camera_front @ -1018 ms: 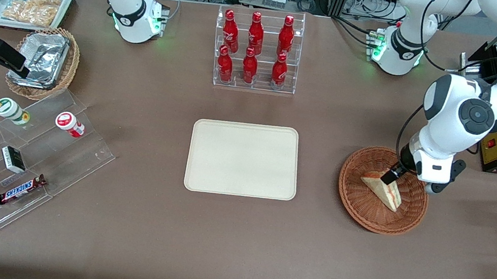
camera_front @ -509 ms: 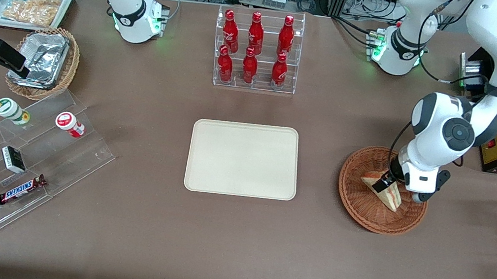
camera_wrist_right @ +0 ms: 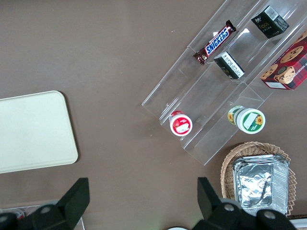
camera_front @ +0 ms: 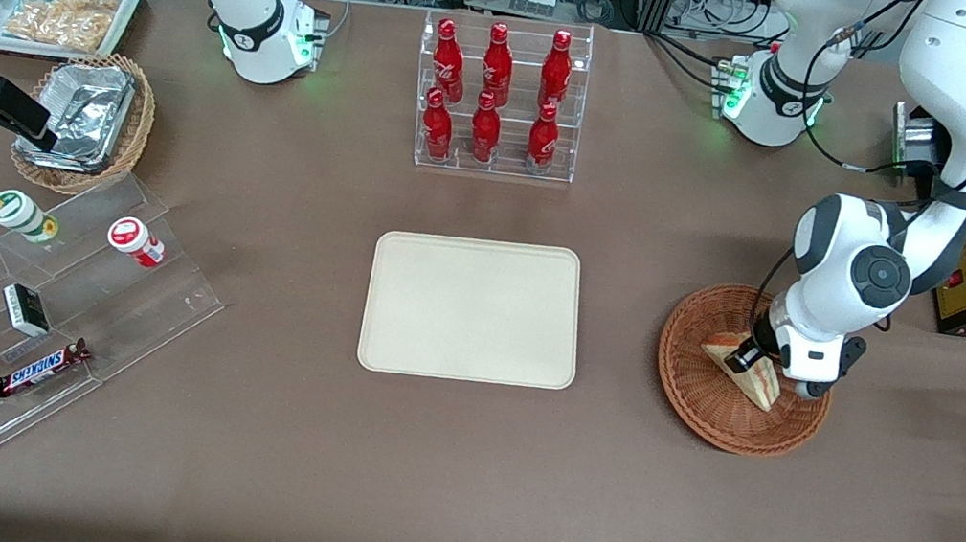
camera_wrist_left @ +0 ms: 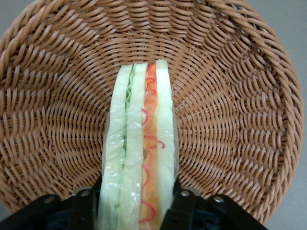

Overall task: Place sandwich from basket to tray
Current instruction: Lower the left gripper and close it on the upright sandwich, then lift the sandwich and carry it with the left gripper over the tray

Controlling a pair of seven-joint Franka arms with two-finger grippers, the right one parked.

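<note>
The gripper (camera_front: pixel 743 355) is down in the basket (camera_front: pixel 696 392), its fingers (camera_wrist_left: pixel 184 203) straddling the sandwich (camera_front: pixel 755 380), one on each bread face. They look pressed against it, a side-on pinch that should keep the layers together. The sandwich stands on edge in the basket, nothing lifted yet by my reckoning. The tray (camera_front: pixel 473 308) waits bare on the bench (camera_front: pixel 453 460), well apart toward the parked arm's end. The wrist camera gives the green and orange filling edge-on and the finger contact; the front camera and the other wrist camera show the tray.
</note>
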